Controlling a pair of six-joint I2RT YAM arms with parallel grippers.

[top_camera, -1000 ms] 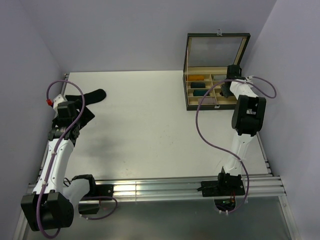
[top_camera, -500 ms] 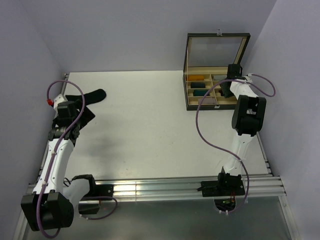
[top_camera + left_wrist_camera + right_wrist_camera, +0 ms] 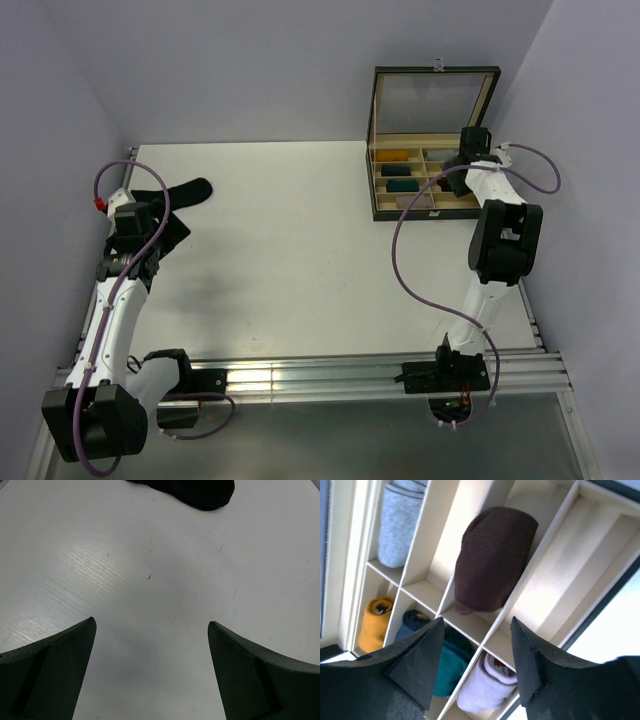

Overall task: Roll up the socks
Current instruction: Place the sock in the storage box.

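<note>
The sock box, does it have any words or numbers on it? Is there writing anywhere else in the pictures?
None: no word, number or sign can be read in any view.
The box is black outside and cream inside, with no print on it.
The brown roll and the other rolls beside it show no label.
The red piece on the left arm's cable is too small to tell whether it bears print.
</note>
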